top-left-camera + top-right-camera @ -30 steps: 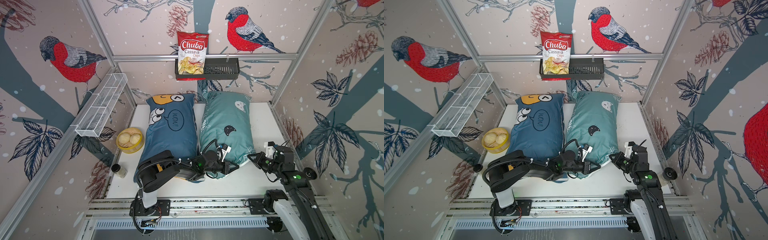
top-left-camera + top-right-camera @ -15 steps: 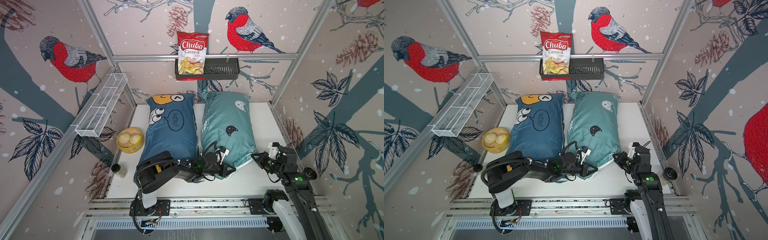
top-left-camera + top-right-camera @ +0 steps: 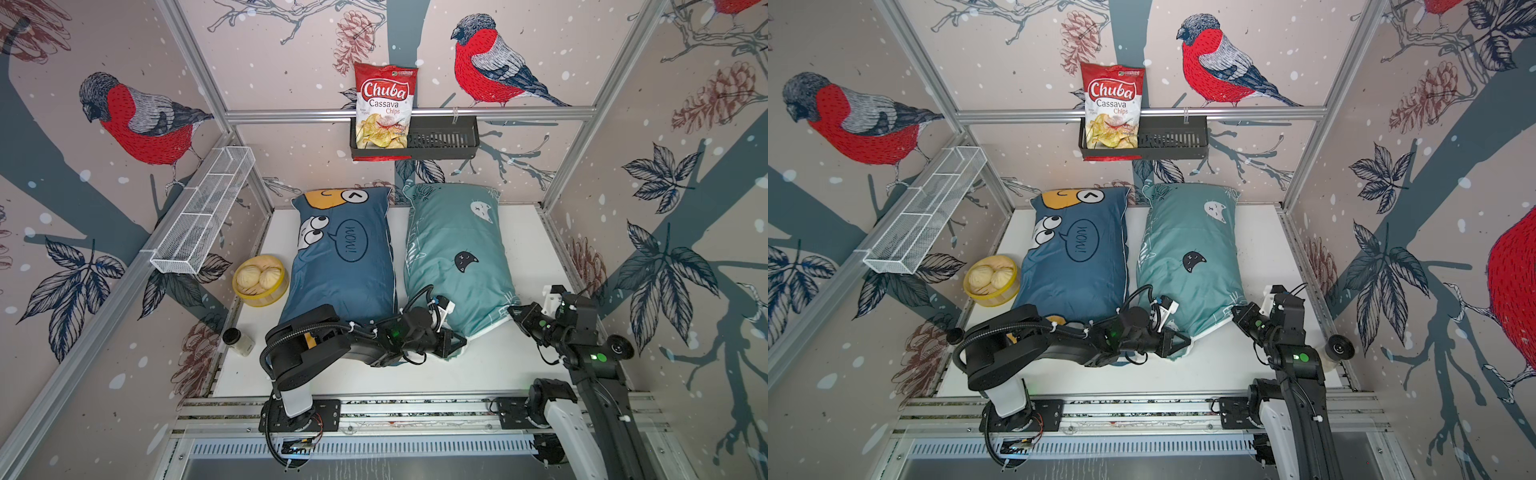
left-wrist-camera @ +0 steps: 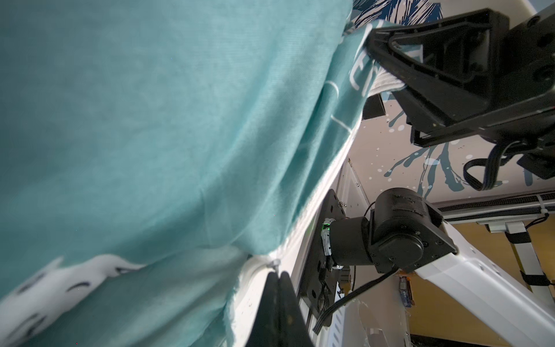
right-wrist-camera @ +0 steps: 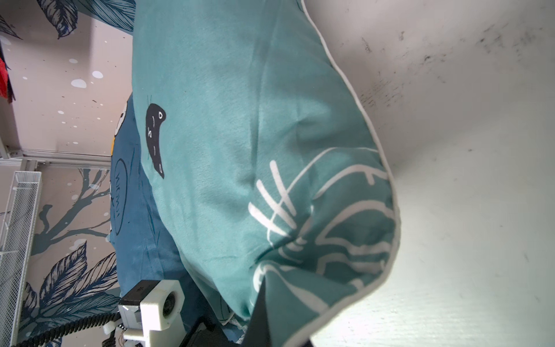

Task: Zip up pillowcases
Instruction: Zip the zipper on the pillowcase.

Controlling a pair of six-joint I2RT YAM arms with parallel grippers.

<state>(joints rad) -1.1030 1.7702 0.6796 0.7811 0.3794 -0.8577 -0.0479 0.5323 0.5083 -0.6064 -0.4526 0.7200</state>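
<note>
White table (image 3: 505, 368), bird-papered walls (image 3: 291, 62). I see the blue pillowcase (image 3: 345, 257) and the teal pillowcase (image 3: 453, 249) lying side by side from the back edge toward the front, teal nearer the right edge. My right gripper (image 3: 512, 311) has its fingers clamped on the teal pillowcase's front-right corner. The left gripper (image 4: 277, 275) has its fingers pressed together at that pillowcase's front seam.

I'm watching two stuffed pillows lying flat on white table (image 3: 528, 249), side by side, long sides running near to far, almost touching.
- Blue pillow (image 3: 345, 286) lying on left: dark blue, yellow cartoon face at far end, big eyes, "WOW!" bubble reading upside down.
- Teal pillow (image 3: 453, 249) lying on right, skewing slightly: white cat head far, black cat head mid, white lettering and piping near, near right corner bunching.
</note>
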